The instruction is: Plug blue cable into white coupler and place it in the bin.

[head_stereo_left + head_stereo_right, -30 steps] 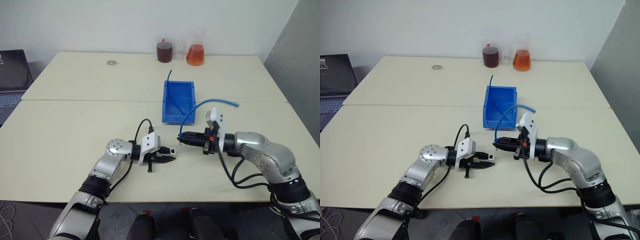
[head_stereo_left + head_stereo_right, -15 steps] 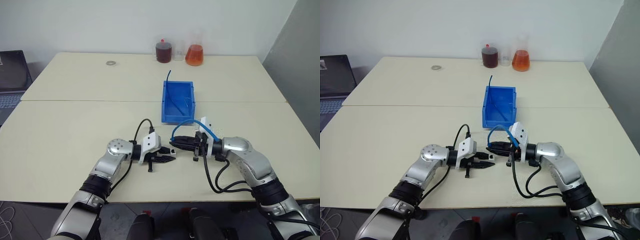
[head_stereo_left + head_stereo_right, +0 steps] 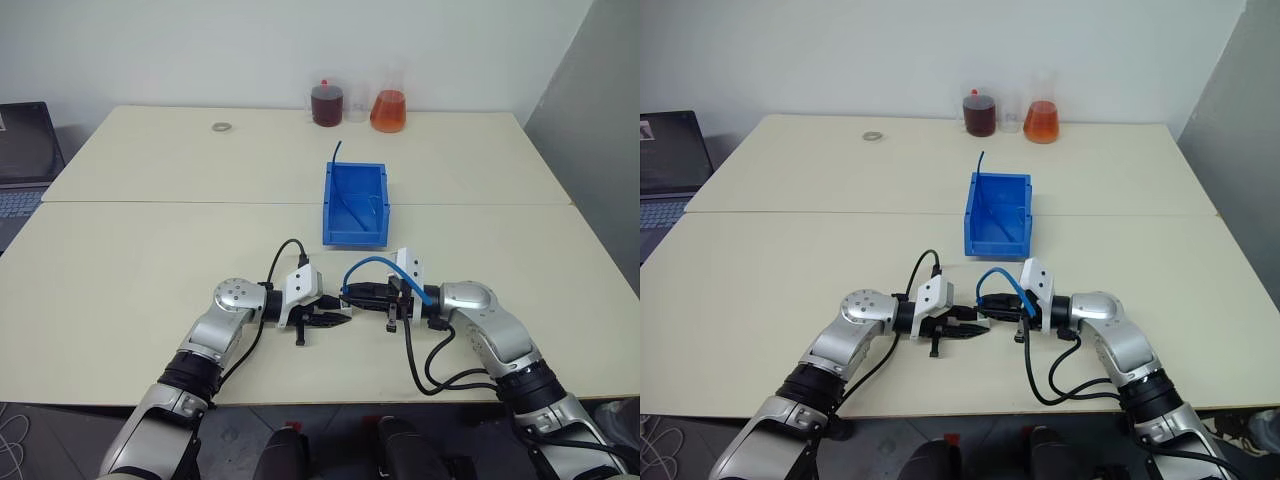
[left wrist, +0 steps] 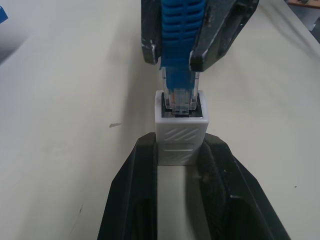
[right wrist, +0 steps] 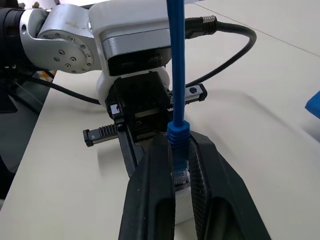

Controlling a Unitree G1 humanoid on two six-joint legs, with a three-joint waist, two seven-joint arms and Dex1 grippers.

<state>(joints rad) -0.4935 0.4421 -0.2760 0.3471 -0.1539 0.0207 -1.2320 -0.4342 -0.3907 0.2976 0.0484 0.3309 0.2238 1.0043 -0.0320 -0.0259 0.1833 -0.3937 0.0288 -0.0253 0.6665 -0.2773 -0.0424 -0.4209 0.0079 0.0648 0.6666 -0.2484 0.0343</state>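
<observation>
The white coupler (image 4: 181, 135) is clamped between my left gripper's (image 4: 181, 150) black fingers (image 4: 131, 190), socket facing the right gripper. My right gripper (image 5: 179, 145) is shut on the blue cable's plug (image 4: 180, 30). The plug's clear tip (image 4: 181, 100) sits in the mouth of the coupler's socket. The two grippers meet tip to tip just above the near table, left gripper (image 3: 338, 308) facing right gripper (image 3: 354, 292). From the plug, the blue cable (image 3: 375, 264) arcs up and back over the right wrist. The bin (image 3: 328, 200) stands open behind them, near the table's middle.
A thin blue cable (image 3: 338, 152) pokes up from the bin's far left corner. Two flasks, one with dark red liquid (image 3: 327, 103) and one with orange liquid (image 3: 389, 108), stand at the far edge. A small ring (image 3: 220, 126) lies far left. A laptop (image 3: 22, 150) sits beyond the left edge.
My right gripper has come leftward and down with the plug until it meets the coupler. The cable's loop swung in with it. The left gripper held still.
</observation>
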